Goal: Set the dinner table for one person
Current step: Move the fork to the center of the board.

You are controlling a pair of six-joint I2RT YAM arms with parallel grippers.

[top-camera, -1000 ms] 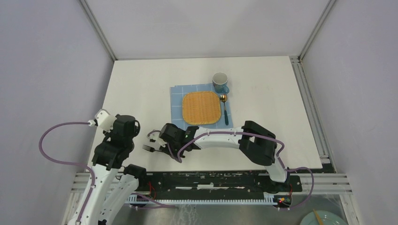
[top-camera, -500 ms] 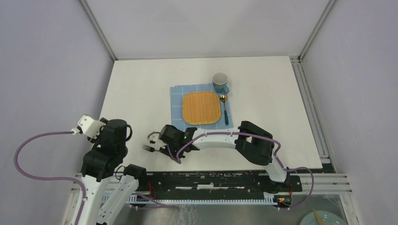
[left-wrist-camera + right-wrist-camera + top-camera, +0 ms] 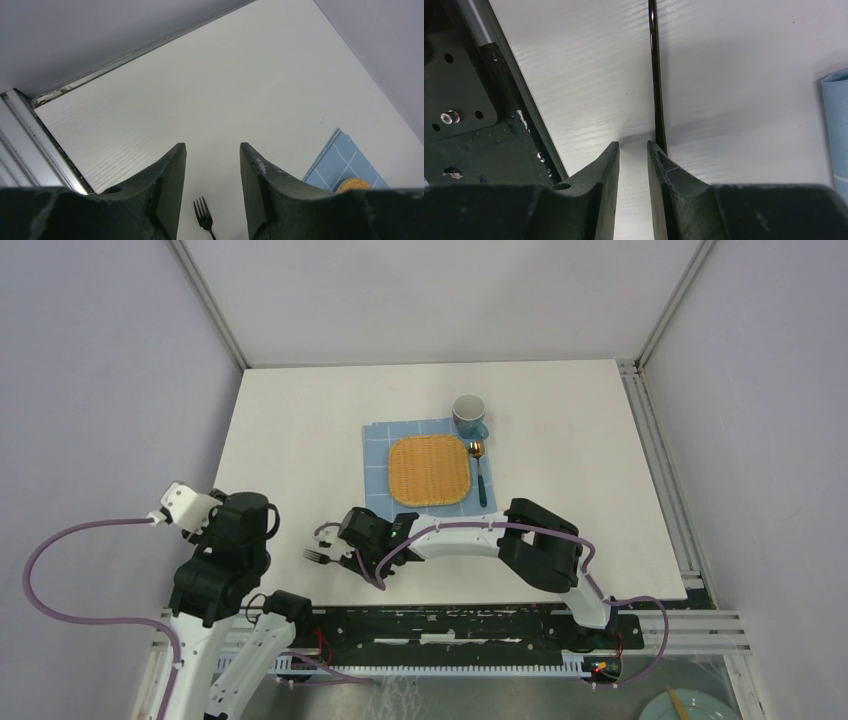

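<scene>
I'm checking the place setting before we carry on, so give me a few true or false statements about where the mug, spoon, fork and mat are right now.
1. The mug stands at the far right corner of the cloth. True.
2. The spoon lies to the left of the woven mat. False: it lies along the mat's right side.
3. The fork lies on the cloth. False: it lies on the bare table, nearer the arms than the cloth.
4. The left jaws are apart and hold nothing. True.
</scene>
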